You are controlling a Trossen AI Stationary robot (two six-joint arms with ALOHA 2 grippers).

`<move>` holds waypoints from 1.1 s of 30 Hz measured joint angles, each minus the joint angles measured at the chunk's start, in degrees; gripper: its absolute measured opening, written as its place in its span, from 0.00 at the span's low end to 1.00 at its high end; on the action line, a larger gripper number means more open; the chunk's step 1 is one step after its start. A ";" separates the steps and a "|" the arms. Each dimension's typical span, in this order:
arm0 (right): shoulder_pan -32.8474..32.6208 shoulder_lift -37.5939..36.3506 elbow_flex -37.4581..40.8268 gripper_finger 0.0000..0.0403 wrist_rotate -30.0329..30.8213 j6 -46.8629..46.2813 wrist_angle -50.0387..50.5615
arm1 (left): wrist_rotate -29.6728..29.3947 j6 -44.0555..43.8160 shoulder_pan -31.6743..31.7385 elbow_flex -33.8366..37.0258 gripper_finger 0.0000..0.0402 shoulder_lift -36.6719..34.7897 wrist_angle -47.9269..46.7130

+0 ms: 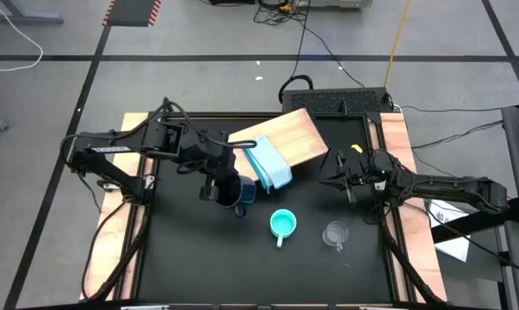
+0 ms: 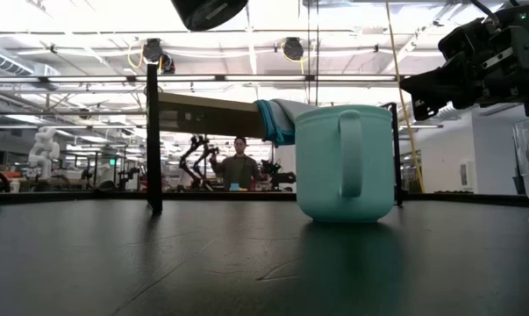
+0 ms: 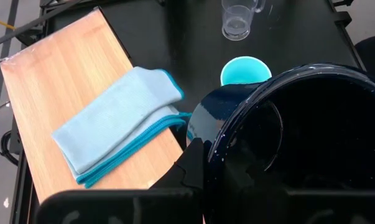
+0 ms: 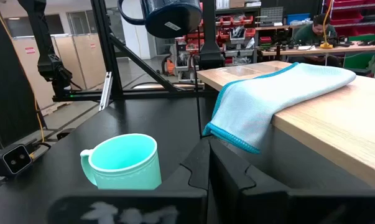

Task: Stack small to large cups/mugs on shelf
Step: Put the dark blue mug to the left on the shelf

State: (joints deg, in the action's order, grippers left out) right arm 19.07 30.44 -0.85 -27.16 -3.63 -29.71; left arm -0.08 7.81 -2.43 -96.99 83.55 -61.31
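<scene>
Navy mug (image 3: 287, 143) fills your left wrist view: your left gripper (image 1: 214, 184) grasps its rim, lifted just beside the shelf (image 1: 285, 138). Turquoise cup (image 1: 282, 224) and glass mug (image 1: 335, 233) stand near the shelf; no readable writing shows. Your right gripper (image 1: 338, 179) waits clenched, empty, beside the shelf.

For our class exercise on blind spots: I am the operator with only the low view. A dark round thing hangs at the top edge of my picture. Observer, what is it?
Observer: It is the dark navy mug, off the table, with the left tool shut on its rim.
Operator: Does the shelf hold any cup?
Observer: None. Only a pale blue folded cloth lies on the shelf, one end overhanging its edge.
Operator: Is the right tool carrying anything?
Observer: No. The right tool is shut and empty, in the air beside the shelf.
</scene>
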 joint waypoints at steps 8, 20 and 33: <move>0.00 0.01 -0.01 0.00 -0.01 -0.01 0.00 | -2.46 0.62 0.00 0.00 0.04 0.00 0.05; 0.01 0.00 0.00 0.00 -0.02 0.00 0.00 | -2.30 2.96 7.22 0.00 0.04 0.00 0.16; 0.00 0.01 -0.01 0.00 -0.01 0.00 0.00 | 1.55 6.20 16.69 0.00 0.04 0.00 -0.09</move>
State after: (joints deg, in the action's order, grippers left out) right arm 19.07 30.44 -0.86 -27.17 -3.63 -29.71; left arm 1.48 14.01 14.26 -96.99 83.55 -61.40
